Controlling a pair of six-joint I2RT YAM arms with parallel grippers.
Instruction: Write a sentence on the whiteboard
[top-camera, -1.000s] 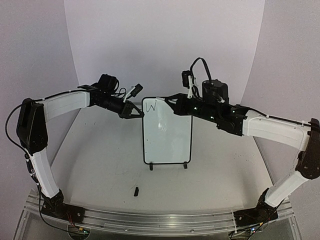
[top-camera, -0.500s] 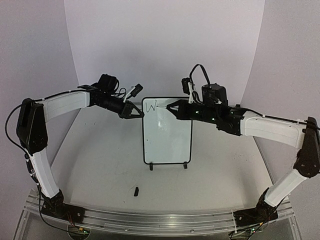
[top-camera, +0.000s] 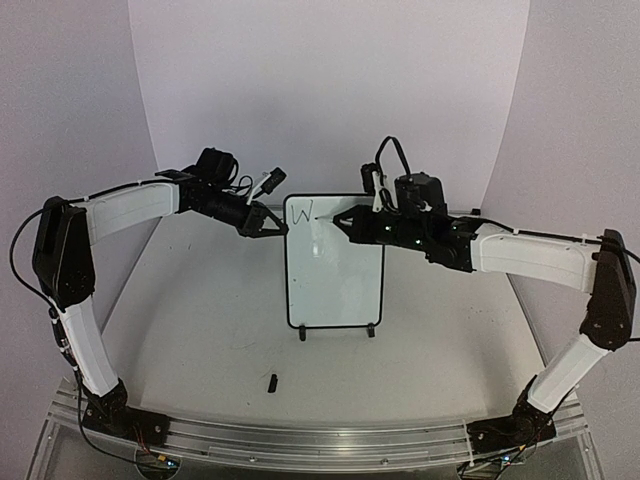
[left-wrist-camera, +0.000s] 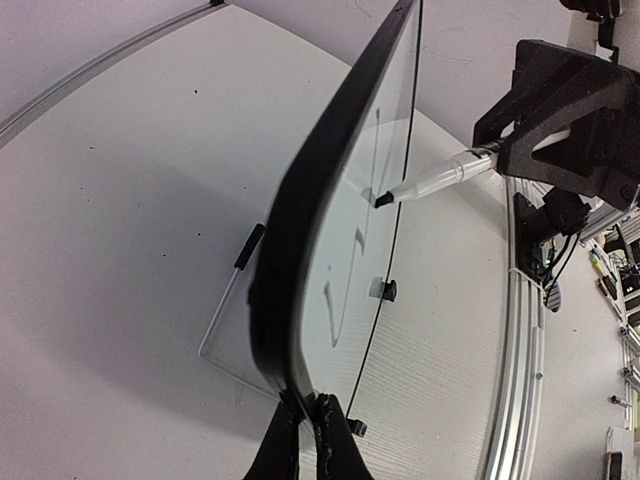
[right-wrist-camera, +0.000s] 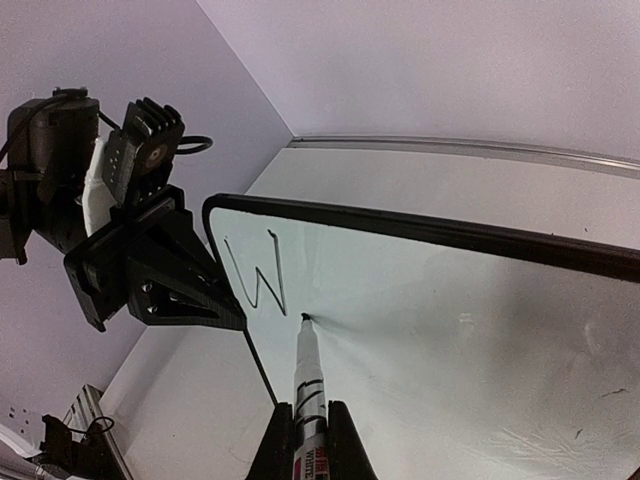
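The whiteboard (top-camera: 335, 270) stands upright on its two black feet at mid-table. Of the sentence, a single dark letter W (right-wrist-camera: 255, 275) shows in the board's upper left corner (top-camera: 304, 211). My left gripper (left-wrist-camera: 305, 405) is shut on the board's black frame (left-wrist-camera: 295, 260) at its upper left edge (top-camera: 274, 227). My right gripper (right-wrist-camera: 310, 412) is shut on a white marker (right-wrist-camera: 307, 365). The marker's black tip touches the board just right of the W (top-camera: 320, 218). The marker (left-wrist-camera: 432, 181) also shows in the left wrist view.
A small black marker cap (top-camera: 272, 382) lies on the table in front of the board. An aluminium rail (top-camera: 320, 440) runs along the near edge. Lilac walls (top-camera: 330, 90) close in the back and sides.
My right gripper has moved down with the marker, bringing its tip onto the board beside the W. The left arm and the board have not moved.
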